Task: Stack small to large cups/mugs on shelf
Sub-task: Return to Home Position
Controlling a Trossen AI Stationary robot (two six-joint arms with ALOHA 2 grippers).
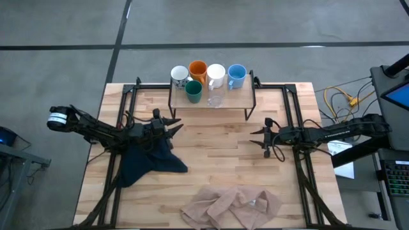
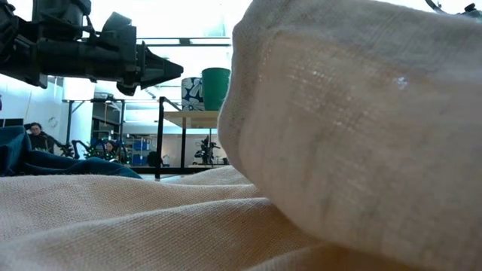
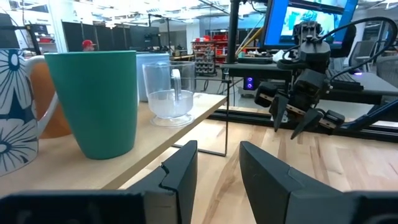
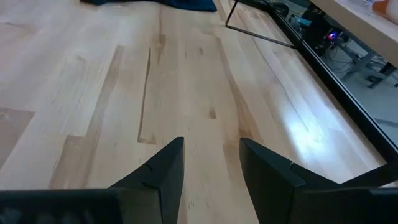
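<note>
On the shelf (image 1: 238, 97) at the table's far middle stand a patterned mug (image 1: 179, 75), an orange mug (image 1: 198, 69), a white mug (image 1: 216, 75) and a light blue mug (image 1: 236, 75) in a row. A dark green mug (image 1: 193, 92) and a clear glass cup (image 1: 215, 97) stand in front of them, each on its base. My left gripper (image 1: 176, 124) is open near the shelf's left front leg, pointing level across the table toward my right arm. My right gripper (image 1: 259, 135) is open over bare table right of the shelf.
A dark blue cloth (image 1: 150, 160) lies under my left arm. A crumpled beige cloth (image 1: 230, 206) lies at the near edge and fills most of the low view (image 2: 354, 128). Black rails (image 1: 289, 102) flank the shelf. Bare wood (image 1: 217, 150) spreads between the grippers.
</note>
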